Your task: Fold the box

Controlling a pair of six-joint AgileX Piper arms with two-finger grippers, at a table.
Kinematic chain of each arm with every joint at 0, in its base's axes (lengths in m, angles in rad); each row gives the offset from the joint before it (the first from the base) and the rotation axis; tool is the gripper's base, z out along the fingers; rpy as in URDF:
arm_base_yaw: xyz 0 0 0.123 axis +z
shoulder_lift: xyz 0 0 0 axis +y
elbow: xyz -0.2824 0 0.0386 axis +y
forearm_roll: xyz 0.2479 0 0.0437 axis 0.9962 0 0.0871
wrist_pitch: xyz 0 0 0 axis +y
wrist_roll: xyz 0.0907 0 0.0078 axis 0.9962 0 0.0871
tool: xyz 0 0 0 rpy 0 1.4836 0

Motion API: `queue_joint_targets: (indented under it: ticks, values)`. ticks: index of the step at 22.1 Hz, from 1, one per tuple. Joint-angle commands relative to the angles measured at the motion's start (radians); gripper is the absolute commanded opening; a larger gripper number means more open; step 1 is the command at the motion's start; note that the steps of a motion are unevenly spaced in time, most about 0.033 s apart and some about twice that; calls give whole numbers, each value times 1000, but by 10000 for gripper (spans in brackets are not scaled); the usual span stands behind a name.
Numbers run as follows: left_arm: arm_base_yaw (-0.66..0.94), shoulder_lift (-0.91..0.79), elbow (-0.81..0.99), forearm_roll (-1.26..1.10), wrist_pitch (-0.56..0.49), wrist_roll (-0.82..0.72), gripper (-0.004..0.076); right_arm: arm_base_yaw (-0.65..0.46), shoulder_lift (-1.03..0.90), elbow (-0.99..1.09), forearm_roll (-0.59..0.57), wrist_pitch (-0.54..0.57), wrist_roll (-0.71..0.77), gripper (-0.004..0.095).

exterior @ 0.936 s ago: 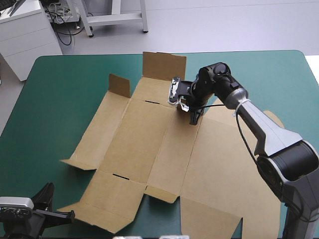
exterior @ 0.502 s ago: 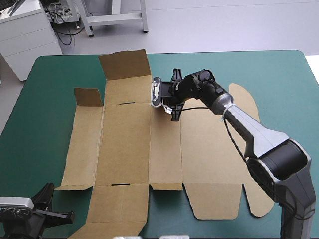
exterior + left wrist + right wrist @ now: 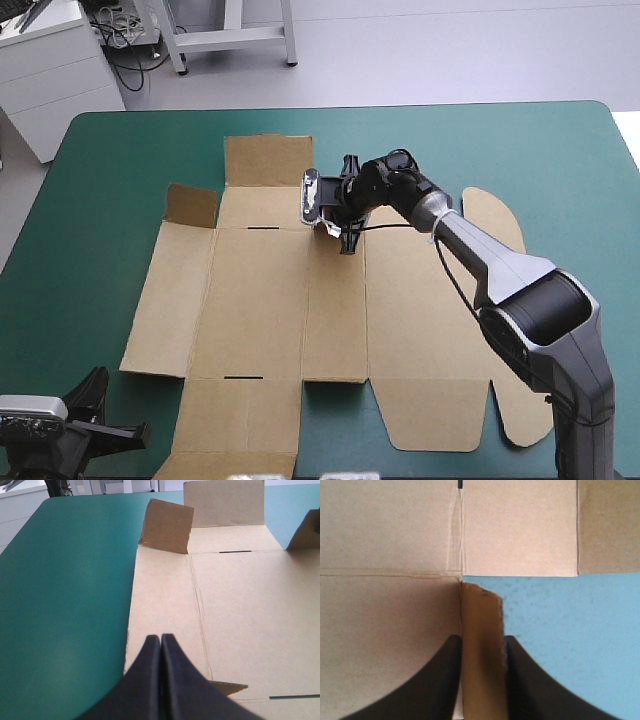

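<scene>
The brown box (image 3: 260,300) lies as a cut sheet spread across the table's middle, its edges square to the table. At its far edge a wide flap (image 3: 268,160) and a small flap (image 3: 192,205) stand up. My right gripper (image 3: 346,240) is at the far edge of the sheet. In the right wrist view its fingers (image 3: 445,680) are opening on either side of a narrow raised flap (image 3: 481,630) of the box. My left gripper (image 3: 160,639) is shut and holds nothing. It hovers over the bare cover just left of the box's near left corner (image 3: 160,610), at the table's near left (image 3: 110,432).
Teal-green cover (image 3: 90,220) shows left of the box and along the far right. Two rounded lid tabs (image 3: 495,215) stick out on the box's right side. The right arm reaches across the sheet from the near right.
The box has swung from a skewed position to lie square with the table. The right gripper moved left with it, still around the flap. The left arm has not moved.
</scene>
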Motion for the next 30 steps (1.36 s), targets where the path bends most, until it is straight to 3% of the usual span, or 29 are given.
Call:
queue_joint_targets:
  ticks: [1, 3, 4, 8, 10, 12, 13, 16, 21, 24, 30]
  values:
    - [-4, -11, -22, -23, -71, -3, -32, -2, -64, -33, 12, -40, 4, 594]
    - [-4, -11, -22, -23, -71, -3, -32, -2, -83, -33, 13, -38, 50, 701]
    - [-4, -11, -22, -23, -71, -3, -32, -2, -90, -33, 10, -36, 71, 697]
    - [-4, -11, -22, -23, -71, -3, -32, -2, -204, -33, -29, -24, 293, 550]
    - [-4, -11, -22, -23, -71, -3, -32, -2, -268, -33, -62, 6, 413, 380]
    - [-4, -11, -22, -23, -71, -3, -32, -4, -334, -33, -160, 51, 603, 49]
    - [-4, -11, -22, -23, -71, -3, -32, -4, -354, -33, -209, 58, 690, -15]
    - [-4, -11, -22, -23, -71, -3, -32, -4, -401, -33, -311, 97, 935, -22]
    - [-4, -11, -22, -23, -71, -3, 1, -6, -476, 8, -337, 246, 1122, -22]
    - [-4, -11, -22, -23, -71, -3, 111, -6, -572, 124, -330, 195, 1171, -22]
    - [-4, -11, -22, -19, -71, -3, 546, -6, -821, 464, -420, 118, 1287, -22]
